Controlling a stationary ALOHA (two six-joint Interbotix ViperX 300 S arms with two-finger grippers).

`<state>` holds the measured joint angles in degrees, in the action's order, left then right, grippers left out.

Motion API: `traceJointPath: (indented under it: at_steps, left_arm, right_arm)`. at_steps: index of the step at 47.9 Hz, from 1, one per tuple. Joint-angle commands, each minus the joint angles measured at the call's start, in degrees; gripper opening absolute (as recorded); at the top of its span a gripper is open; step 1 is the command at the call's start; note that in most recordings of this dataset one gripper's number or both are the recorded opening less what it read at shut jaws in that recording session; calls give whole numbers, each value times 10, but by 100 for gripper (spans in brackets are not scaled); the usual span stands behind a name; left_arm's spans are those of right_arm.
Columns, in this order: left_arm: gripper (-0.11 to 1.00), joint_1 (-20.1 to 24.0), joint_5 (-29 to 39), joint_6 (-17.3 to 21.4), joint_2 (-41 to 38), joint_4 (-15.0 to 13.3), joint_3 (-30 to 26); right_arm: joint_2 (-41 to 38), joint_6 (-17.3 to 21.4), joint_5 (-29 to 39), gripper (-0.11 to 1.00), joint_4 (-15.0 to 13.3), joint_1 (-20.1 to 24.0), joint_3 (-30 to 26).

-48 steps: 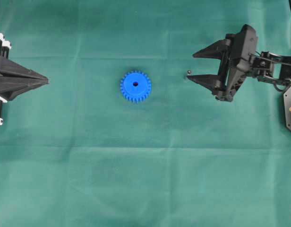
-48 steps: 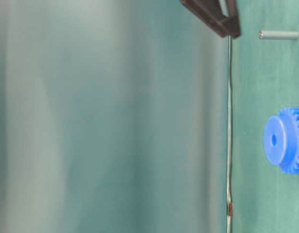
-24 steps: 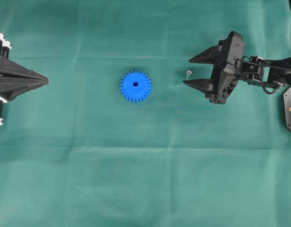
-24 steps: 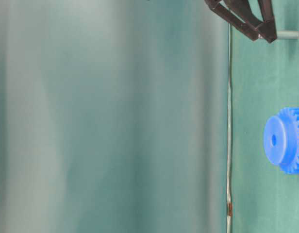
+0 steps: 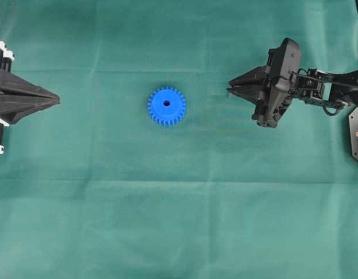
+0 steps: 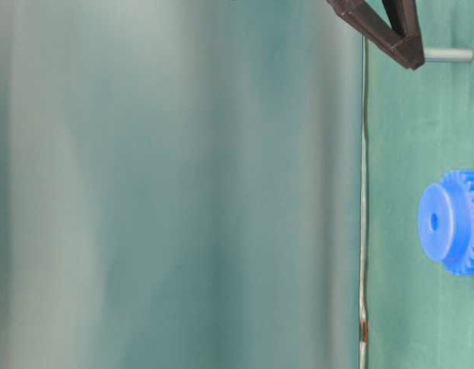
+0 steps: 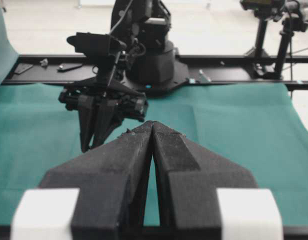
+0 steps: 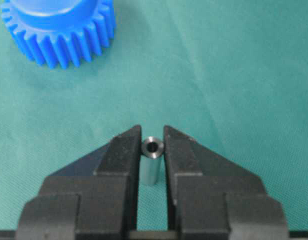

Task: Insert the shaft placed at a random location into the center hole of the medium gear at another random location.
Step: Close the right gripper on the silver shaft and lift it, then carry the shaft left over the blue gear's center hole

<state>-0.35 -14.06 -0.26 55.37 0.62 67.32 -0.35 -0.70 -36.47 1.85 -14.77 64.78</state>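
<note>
Green cloth (image 5: 179, 221) covers the whole table, and the stretch between the medium gear (image 5: 167, 106) and the right gripper (image 5: 230, 90) is bare cloth. The gear lies flat near the middle of the overhead view, hub up, with the center hole (image 5: 167, 103) showing as a small dark dot. In the table-level view, which is turned on its side, the gear (image 6: 452, 222) stands off the cloth with its hub face and hole toward the camera.

The shaft (image 8: 151, 161) stands upright on the cloth to the right of the gear, well apart from it. Its long axis runs straight up from the table, and the right wrist view looks down on its top end, which shows a dark round bore. The right gripper (image 8: 152, 137) has its two black fingers (image 8: 119, 150) drawn in against either side of the pin, clenched on the shaft. In the table-level view the shaft (image 6: 450, 54) sticks out from behind the finger tips down to the cloth, so its lower end still rests there.

At the left edge of the overhead view the left gripper (image 5: 56, 100) points toward the gear, far from it. The left wrist view shows that gripper (image 7: 152, 125) pressed together with nothing between its fingers.
</note>
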Motion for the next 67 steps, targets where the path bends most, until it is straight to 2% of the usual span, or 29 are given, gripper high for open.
traceJointPath:
  at_steps: [1, 20, 42, 67]
  left_arm:
    - [0, -2, -2, -1, -5, 2, -11]
    - [0, -2, 3, -2, -4, 2, -11]
    - [0, -2, 3, -7, -4, 2, -12]
    - [0, -1, 7, -9, -4, 2, -11]
  right_arm:
    - [5, 4, -4, 13, -2, 3, -8]
    - [20, 6, 11, 13, -1, 5, -13]
    - [171, 4, 190, 13, -2, 11, -58]
    - [159, 4, 196, 13, 0, 18, -70]
